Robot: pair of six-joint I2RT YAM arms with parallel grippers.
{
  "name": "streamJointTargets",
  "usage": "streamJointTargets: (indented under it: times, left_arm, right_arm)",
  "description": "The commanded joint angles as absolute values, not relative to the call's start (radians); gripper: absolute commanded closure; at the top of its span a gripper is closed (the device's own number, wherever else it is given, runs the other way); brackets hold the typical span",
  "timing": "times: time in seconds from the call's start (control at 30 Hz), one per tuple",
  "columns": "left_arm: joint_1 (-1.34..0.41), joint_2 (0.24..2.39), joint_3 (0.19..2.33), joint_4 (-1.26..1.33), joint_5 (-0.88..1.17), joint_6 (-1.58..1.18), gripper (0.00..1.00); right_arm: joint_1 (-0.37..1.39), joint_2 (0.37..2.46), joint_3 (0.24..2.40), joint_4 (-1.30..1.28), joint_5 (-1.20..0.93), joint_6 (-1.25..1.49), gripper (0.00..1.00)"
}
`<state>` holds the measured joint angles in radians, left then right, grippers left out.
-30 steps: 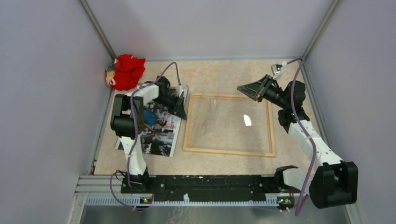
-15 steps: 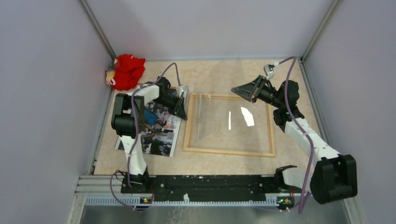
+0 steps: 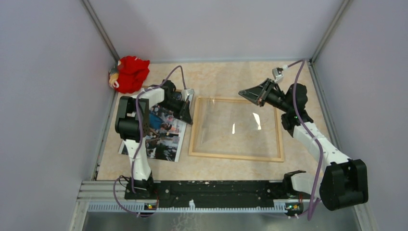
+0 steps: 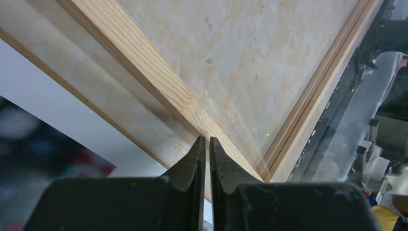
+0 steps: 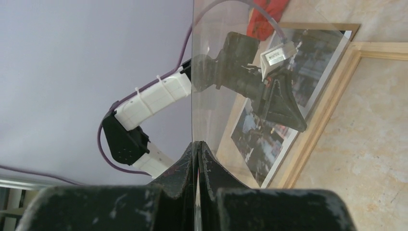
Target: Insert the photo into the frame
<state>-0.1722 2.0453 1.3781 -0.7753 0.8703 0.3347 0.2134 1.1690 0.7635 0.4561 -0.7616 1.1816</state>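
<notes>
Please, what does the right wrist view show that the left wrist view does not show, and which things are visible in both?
Right wrist only: the right gripper shut on the clear pane's edge, most of the left arm, something red. Left wrist only: the thin slit between the left gripper's fingertips, and the frame's wood grain up close. Both: the frame, the clear pane, and the photo, sharp from the right wrist, blurred from the left.
</notes>
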Motion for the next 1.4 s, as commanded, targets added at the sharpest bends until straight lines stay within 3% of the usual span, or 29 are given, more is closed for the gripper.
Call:
streamJointTargets:
  times: [0.0, 0.4, 0.7, 1.37]
  left_arm:
    - [-0.171, 2.051, 1.371, -0.757, 0.886, 0.333, 0.88]
    - [-0.171, 2.045, 1.358, -0.748, 0.867, 0.329, 0.91]
    - [-0.170, 2.043, 1.366, -0.752, 0.855, 0.329, 0.93]
    - [-0.172, 2.045, 1.367, -0.744, 0.868, 0.316, 0.96]
  right_arm:
    - [0.205, 1.156, 0.729, 0.473, -0.730, 1.166, 1.00]
    - [0.157, 1.141, 0.644, 0.494, -0.748, 1.183, 1.00]
    - [0.074, 1.036, 0.704, 0.089, -0.704, 0.887, 1.00]
    - [0.033, 1.019, 0.768, -0.216, -0.537, 0.616, 1.00]
